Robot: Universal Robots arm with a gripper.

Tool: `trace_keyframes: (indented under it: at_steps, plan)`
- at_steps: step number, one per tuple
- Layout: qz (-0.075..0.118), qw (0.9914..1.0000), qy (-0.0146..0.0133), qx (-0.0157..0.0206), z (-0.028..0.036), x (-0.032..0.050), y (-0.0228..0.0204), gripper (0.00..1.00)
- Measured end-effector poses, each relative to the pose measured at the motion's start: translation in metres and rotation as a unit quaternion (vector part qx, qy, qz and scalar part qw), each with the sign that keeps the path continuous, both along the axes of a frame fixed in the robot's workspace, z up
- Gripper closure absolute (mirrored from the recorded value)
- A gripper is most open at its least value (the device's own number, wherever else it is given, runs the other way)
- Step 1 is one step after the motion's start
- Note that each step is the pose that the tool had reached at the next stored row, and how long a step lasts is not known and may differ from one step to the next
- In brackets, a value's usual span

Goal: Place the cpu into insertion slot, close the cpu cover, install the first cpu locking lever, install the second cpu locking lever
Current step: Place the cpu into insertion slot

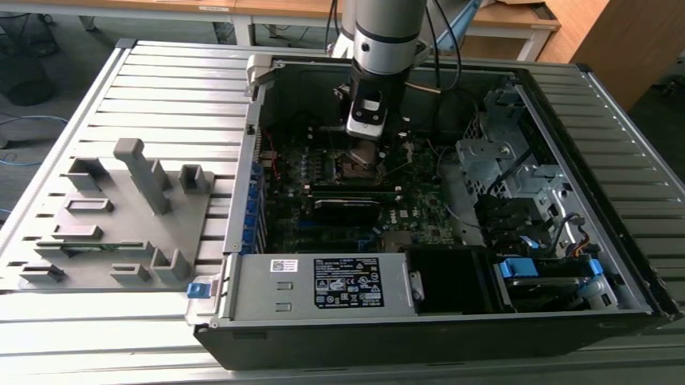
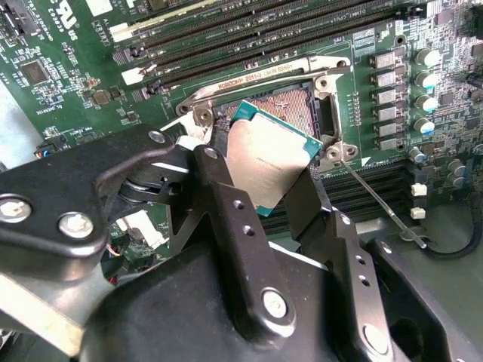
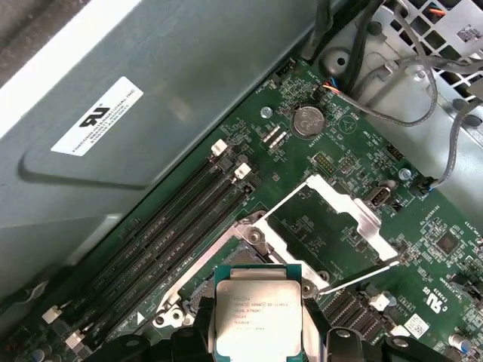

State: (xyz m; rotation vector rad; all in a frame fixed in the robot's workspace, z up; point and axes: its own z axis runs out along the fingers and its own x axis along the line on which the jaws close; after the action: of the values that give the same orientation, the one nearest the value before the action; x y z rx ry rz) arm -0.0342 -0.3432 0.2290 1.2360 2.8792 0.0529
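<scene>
Currently the gripper [image 2: 263, 188] clamps the cpu [image 2: 272, 151], tilted just above the insertion slot [image 2: 296, 105]; the cpu cover [image 3: 343, 202] stands open. Risk: lowered askew, a corner could bend socket contacts.

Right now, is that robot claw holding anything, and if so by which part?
Yes. The gripper holds the cpu, with its two fingers pinching opposite side edges of the chip, over the open insertion slot.
</scene>
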Motion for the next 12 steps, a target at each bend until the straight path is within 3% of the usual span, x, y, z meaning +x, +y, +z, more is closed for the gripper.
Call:
trace_keyframes:
  at_steps: [6,9,12]
  plan:
    - [-0.003,1.00000,0.0000,0.0000,-0.0001,-0.0001,0.0000,0.46]
    - [-0.023,0.99973,0.0000,0.0000,-0.0004,-0.0001,0.0000,0.46]
    - [-0.050,0.99874,0.0000,0.0000,-0.0008,-0.0001,0.0000,0.46]
